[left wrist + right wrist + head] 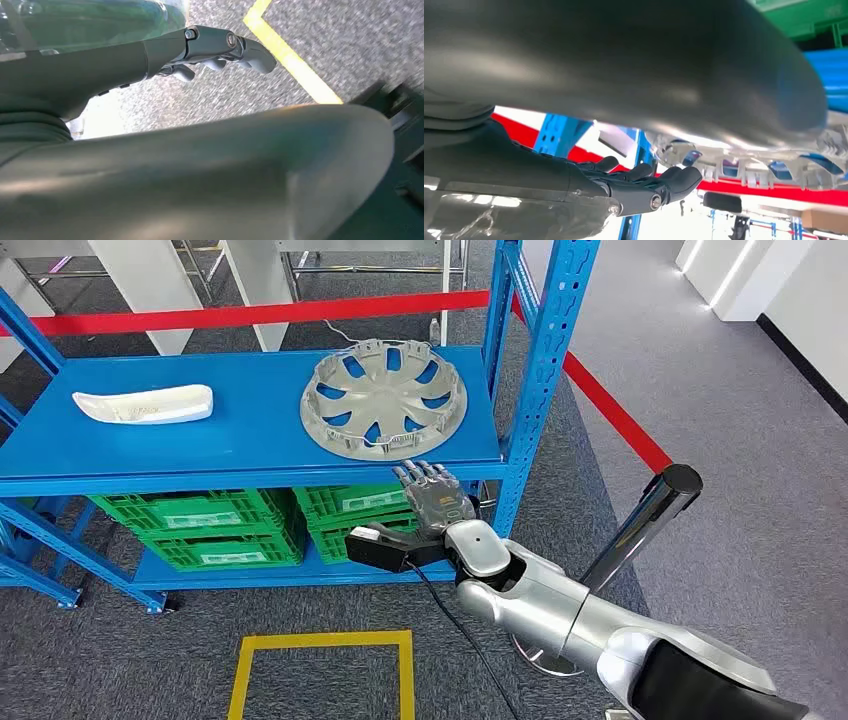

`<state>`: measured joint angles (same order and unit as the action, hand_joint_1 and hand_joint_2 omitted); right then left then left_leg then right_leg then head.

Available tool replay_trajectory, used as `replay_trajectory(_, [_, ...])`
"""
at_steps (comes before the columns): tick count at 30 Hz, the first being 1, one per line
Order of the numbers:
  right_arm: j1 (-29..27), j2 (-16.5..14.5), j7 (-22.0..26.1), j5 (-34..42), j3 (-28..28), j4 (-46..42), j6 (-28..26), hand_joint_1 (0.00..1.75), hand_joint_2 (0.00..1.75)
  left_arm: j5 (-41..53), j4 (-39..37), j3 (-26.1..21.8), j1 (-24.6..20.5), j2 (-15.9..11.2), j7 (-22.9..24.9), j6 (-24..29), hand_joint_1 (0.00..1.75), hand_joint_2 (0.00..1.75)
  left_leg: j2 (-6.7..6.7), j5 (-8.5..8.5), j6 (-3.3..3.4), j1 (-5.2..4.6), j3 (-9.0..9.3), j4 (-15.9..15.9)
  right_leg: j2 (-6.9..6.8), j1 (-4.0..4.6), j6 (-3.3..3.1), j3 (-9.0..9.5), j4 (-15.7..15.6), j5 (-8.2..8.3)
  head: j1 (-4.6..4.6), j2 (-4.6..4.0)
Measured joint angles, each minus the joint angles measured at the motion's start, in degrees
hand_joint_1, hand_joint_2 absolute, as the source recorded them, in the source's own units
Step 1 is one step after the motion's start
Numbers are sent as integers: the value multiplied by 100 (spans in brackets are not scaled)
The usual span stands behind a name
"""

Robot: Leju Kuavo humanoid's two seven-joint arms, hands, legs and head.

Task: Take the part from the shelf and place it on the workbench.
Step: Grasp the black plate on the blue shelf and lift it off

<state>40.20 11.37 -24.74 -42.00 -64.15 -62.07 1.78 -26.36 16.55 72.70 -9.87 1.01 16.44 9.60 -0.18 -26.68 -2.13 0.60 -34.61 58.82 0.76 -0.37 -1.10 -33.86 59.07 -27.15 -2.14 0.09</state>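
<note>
A blue metal shelf (250, 445) fills the upper left and centre of the head view, its top deck a flat blue board carried by perforated blue uprights. On that deck, right of centre, lies a silver wheel cover (384, 400), round and spoked, flat on the board and close to the front edge. Well apart from it, toward the left of the deck, lies a long white moulded part (145, 404). On the lower deck stand green plastic crates (205, 528), stacked side by side.

The right hand (432, 502) comes in from the lower right on a silver arm and sits just below the shelf's front edge, under the wheel cover, with its fingers (425, 476) stretched out and apart, holding nothing; the fingertips reach the edge of the deck. In the right wrist view the cover's ribbed rim (744, 160) shows close past the dark fingers.

In the left wrist view the left hand (210, 50) hangs over grey speckled carpet (225, 95), fingers loosely extended and holding nothing, with a yellow floor line (290, 60) beyond.

The floor is grey carpet throughout. A yellow square outline (325, 670) is marked at the lower centre, a red barrier tape (610, 405) runs behind the shelf to a black-topped chrome post (650, 515) at the right, and white walls stand at the upper right.
</note>
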Motion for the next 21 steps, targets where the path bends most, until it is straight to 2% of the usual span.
replay_trajectory(2, [-6, 5, -1, 2, 1, 11, -1, 0, 0, 0, 0, -11, 0, 1, 0, 2, 0, 0, 3, -27, 41, -10, 14, -28, -3, 5, 37, -5, -9, 2, -5, 0])
replay_trajectory(4, [-17, 14, -2, 5, 7, 31, -2, 0, 0, 2, -1, -28, 9, -1, 0, 5, 0, 0, 5, -47, 120, -13, 35, -71, -11, 7, 109, 0, -29, -5, -10, 0])
replay_trajectory(6, [-20, 32, -3, 5, 30, 43, -4, 0, 0, 5, -2, -39, 13, -2, 0, 6, 0, 0, 7, -40, 187, 7, 56, -101, -29, 2, 172, -47, 108, -105, -26, 0])
replay_trajectory(7, [-23, 42, -5, 5, 44, 47, -7, 0, 0, 6, -2, -44, 11, 0, 0, 6, 0, 0, 9, -41, 216, 18, 68, -114, -36, -1, 197, -159, 347, -233, -41, 0])
replay_trajectory(9, [-51, 59, -17, 5, 61, 61, -9, 0, 0, 7, -3, -54, 12, 2, 0, 7, 0, 0, 10, -59, 254, 11, 77, -114, -43, -6, 227, -553, 1105, -555, -68, 0])
replay_trajectory(10, [-78, 68, -31, 3, 67, 71, -13, 0, 0, 7, -4, -57, 18, 2, 0, 7, 0, 0, 8, -69, 265, 6, 85, -113, -43, -7, 233, -746, 1441, -649, -73, 0])
replay_trajectory(11, [-105, 78, -63, -11, 73, 82, -26, 0, 0, 7, -6, -61, 26, 2, 0, 8, 0, 0, 4, -81, 272, -1, 97, -112, -43, -7, 232, -858, 1602, -635, -76, 0])
replay_trajectory(12, [-123, 87, -117, -43, 82, 95, -52, 0, 0, 7, -7, -66, 33, 2, 0, 10, 0, 0, -1, -96, 274, -9, 117, -111, -42, -6, 220, -859, 1531, -504, -80, 0])
replay_trajectory(14, [-131, 98, -305, -147, 120, 124, -154, 0, 0, 7, -9, -78, 42, 3, 0, 28, 0, 0, -8, -139, 257, -22, 176, -110, -44, 8, 163, -587, 829, -41, -89, 0])
replay_trajectory(15, [-127, 101, -417, -201, 146, 146, -213, 0, 0, 7, -9, -82, 43, 4, 0, 41, 0, 0, -10, -165, 235, -36, 201, -103, -45, 23, 129, -418, 443, 128, -81, 0])
replay_trajectory(16, [-124, 103, -527, -244, 178, 172, -266, 0, 0, 6, -9, -87, 43, 5, 0, 59, 0, 0, -9, -184, 211, -45, 215, -99, -44, 38, 100, -294, 168, 218, -75, 0])
replay_trajectory(18, [-124, 117, -691, -301, 250, 233, -344, 0, 0, 2, -9, -97, 45, 9, 0, 86, 0, 0, -6, -205, 153, -50, 225, -102, -38, 66, 54, -208, 2, 196, -58, 0])
replay_trajectory(21, [-125, 166, -828, -334, 400, 316, -437, 0, 0, -7, -9, -129, 57, 10, -1, 108, 0, 0, -1, -302, 60, -40, 211, -20, -32, 32, -26, -154, -66, 193, -50, 0])
